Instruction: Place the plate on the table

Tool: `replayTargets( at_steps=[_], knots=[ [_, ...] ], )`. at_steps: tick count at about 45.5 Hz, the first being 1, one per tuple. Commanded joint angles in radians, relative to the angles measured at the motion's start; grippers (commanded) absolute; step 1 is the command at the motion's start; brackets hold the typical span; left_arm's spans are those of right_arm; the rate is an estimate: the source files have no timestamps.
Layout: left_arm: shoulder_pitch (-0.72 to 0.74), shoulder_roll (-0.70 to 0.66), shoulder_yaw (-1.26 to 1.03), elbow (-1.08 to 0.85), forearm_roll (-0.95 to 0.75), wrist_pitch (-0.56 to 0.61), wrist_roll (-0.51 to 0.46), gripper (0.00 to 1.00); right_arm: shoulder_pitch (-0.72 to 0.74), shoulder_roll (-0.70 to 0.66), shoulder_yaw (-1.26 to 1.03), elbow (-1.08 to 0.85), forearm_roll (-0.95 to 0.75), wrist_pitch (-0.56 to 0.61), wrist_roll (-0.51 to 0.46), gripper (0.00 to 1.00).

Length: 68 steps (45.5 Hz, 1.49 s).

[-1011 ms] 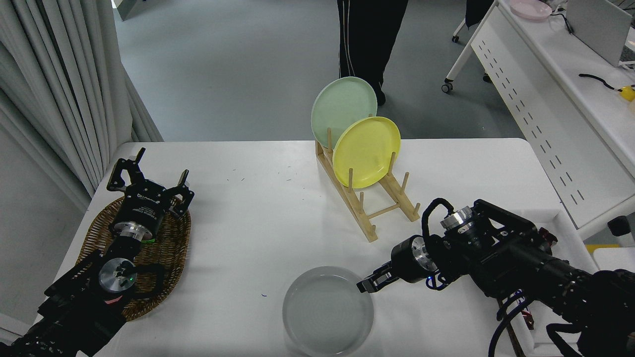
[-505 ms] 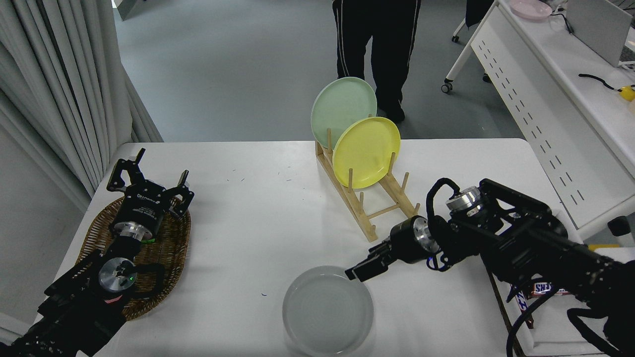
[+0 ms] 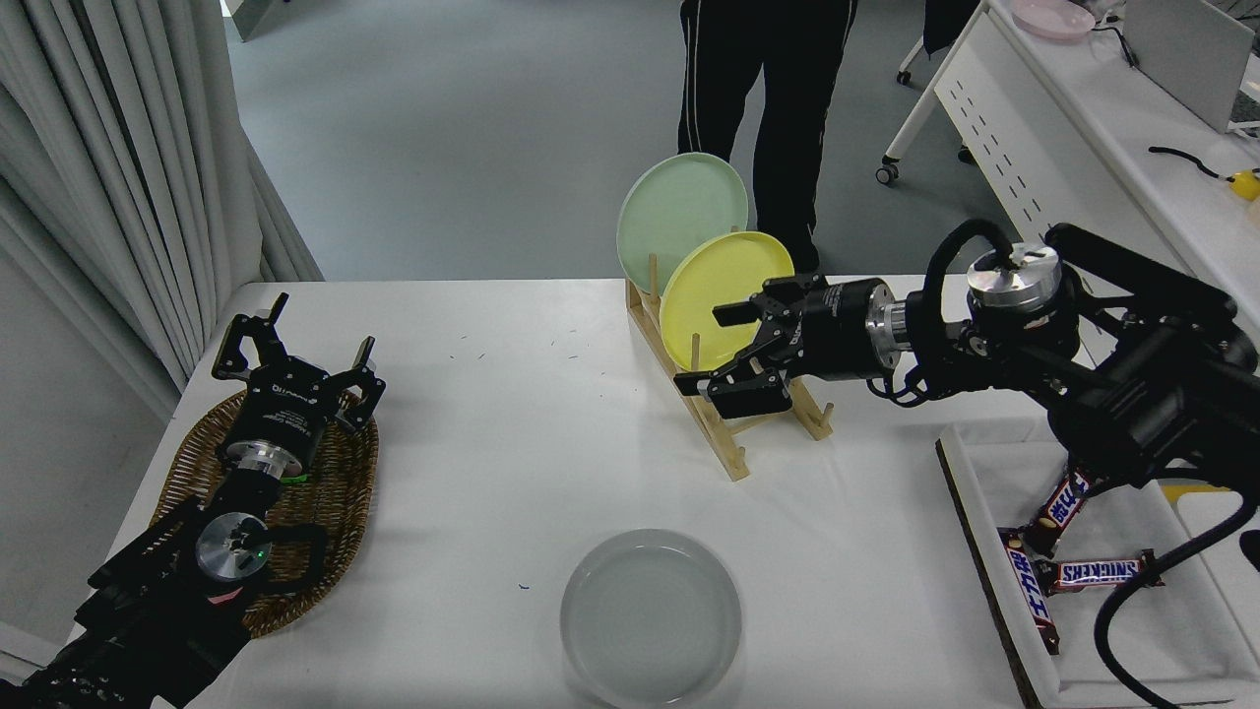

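Right gripper (image 3: 733, 350) reaches in from the right, fingers spread; left gripper (image 3: 295, 359) sits parked lower left, fingers apart.

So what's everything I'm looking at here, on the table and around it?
grey plate: one, light grey, flat on the table's near edge
table: one, white, fills the middle
plate rack: one, wooden, far middle of the table
yellow plate: one, upright in the rack, nearer slot
green plate: one, pale green, upright behind the yellow
basket: one, brown wicker, left side of the table
tray: one, white, at the right, holding chocolate bars
desk: one, white, upper right
curtain: grey, left
person: legs only, dark trousers, beyond the table
left claw: black, open, parked over the basket
right claw: black, open, at the rack by the yellow plate
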Motion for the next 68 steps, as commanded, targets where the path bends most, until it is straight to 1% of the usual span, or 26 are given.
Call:
replayTargets(
  at_steps=[1, 7, 11, 16, 20, 21, 30, 35, 39, 43, 51, 59, 64, 68],
  knots=[
    [0.000, 0.000, 0.000, 0.000, 0.000, 0.000, 0.000, 1.00, 0.061, -0.021, 0.043, -0.053, -0.074, 0.231, 0.004, 1.00],
    [0.000, 0.000, 0.000, 0.000, 0.000, 0.000, 0.000, 1.00, 0.047, -0.021, 0.066, -0.096, -0.160, 0.291, 0.016, 1.00],
    [0.000, 0.000, 0.000, 0.000, 0.000, 0.000, 0.000, 1.00, 0.020, -0.011, 0.083, -0.126, -0.224, 0.305, 0.057, 1.00],
    [0.000, 0.000, 0.000, 0.000, 0.000, 0.000, 0.000, 1.00, -0.026, 0.017, 0.111, -0.191, -0.322, 0.317, 0.166, 1.00],
    [0.000, 0.000, 0.000, 0.000, 0.000, 0.000, 0.000, 1.00, -0.066, 0.043, 0.172, -0.238, -0.396, 0.337, 0.284, 1.00],
    [0.000, 0.000, 0.000, 0.000, 0.000, 0.000, 0.000, 1.00, -0.084, 0.046, 0.204, -0.248, -0.433, 0.337, 0.331, 1.00],
    [0.000, 0.000, 0.000, 0.000, 0.000, 0.000, 0.000, 1.00, -0.135, 0.094, 0.310, -0.353, -0.542, 0.343, 0.451, 1.00],
    [0.000, 0.000, 0.000, -0.002, 0.000, 0.000, 0.000, 1.00, -0.181, 0.118, 0.378, -0.392, -0.608, 0.387, 0.542, 1.00],
    [0.000, 0.000, 0.000, -0.002, 0.000, 0.000, 0.000, 1.00, -0.226, 0.131, 0.416, -0.410, -0.672, 0.400, 0.605, 1.00],
    [0.000, 0.000, 0.000, -0.002, 0.000, 0.000, 0.000, 1.00, -0.276, 0.137, 0.425, -0.412, -0.720, 0.403, 0.634, 1.00],
    [0.000, 0.000, 0.000, 0.000, 0.000, 0.000, 0.000, 1.00, -0.385, 0.152, 0.461, -0.418, -0.767, 0.401, 0.652, 1.00],
    [0.000, 0.000, 0.000, 0.000, 0.000, 0.000, 0.000, 1.00, -0.453, 0.170, 0.516, -0.433, -0.870, 0.403, 0.755, 1.00],
    [0.000, 0.000, 0.000, 0.000, 0.000, 0.000, 0.000, 1.00, -0.500, 0.183, 0.547, -0.403, -0.901, 0.409, 0.761, 1.00],
    [0.000, 0.000, 0.000, 0.000, 0.000, 0.000, 0.000, 1.00, -0.542, 0.192, 0.580, -0.389, -0.928, 0.441, 0.763, 1.00]
  ],
)
